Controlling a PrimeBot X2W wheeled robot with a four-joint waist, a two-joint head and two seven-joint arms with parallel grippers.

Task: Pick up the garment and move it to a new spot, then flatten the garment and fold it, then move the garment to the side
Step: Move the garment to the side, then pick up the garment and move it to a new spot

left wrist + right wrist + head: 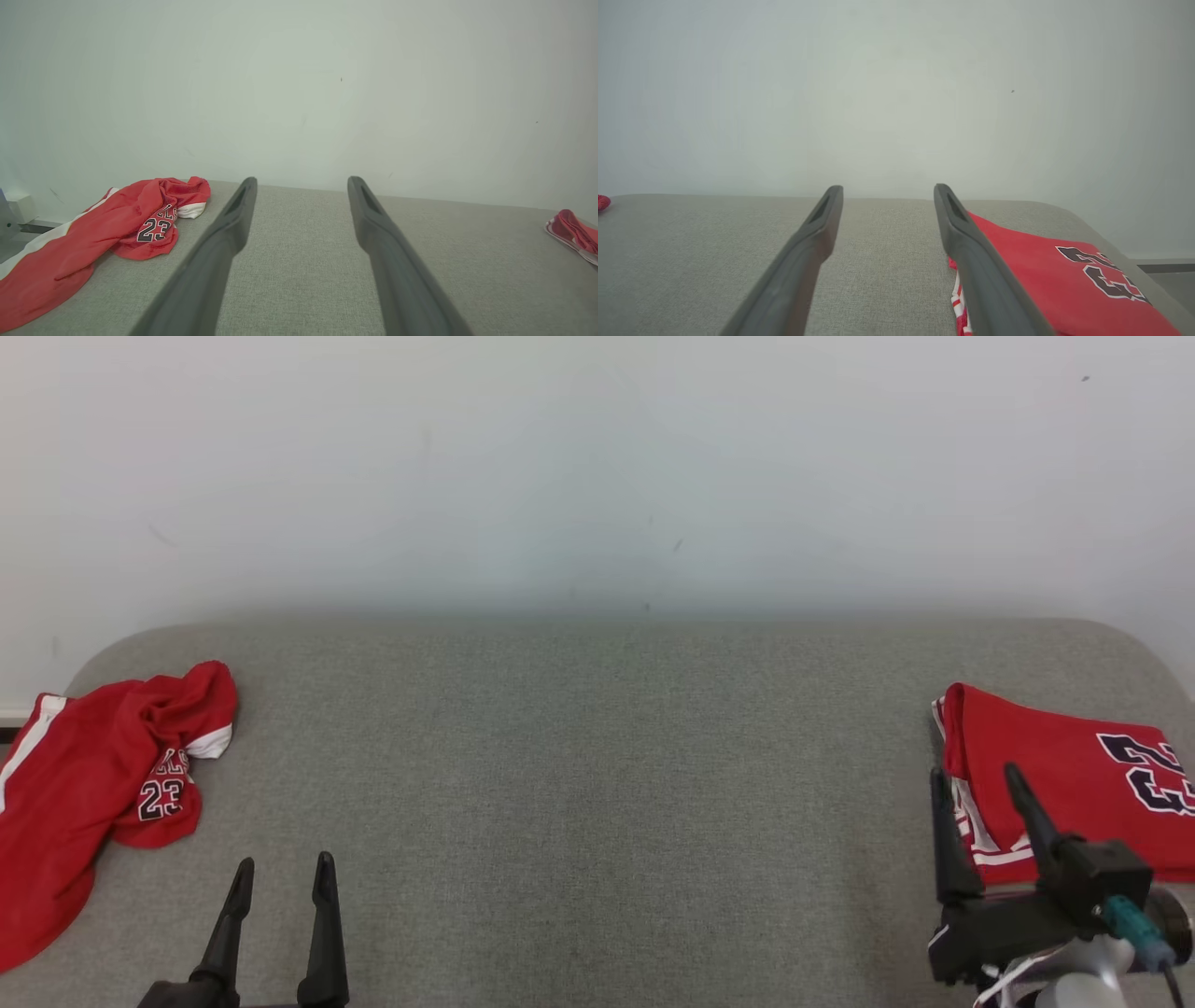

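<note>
L gripper [285,861], R gripper [975,772]: agape.

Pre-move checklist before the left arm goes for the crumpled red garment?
1. Left gripper open, empty: ok.
2. Right gripper open, empty: ok.
3. Crumpled garment wholly on the table: not ok, its left end drapes past the edge.
4. Nothing between left gripper and crumpled garment: ok.
5. Right gripper apart from folded garment: ok, its fingers overlap it only in the views.
</note>
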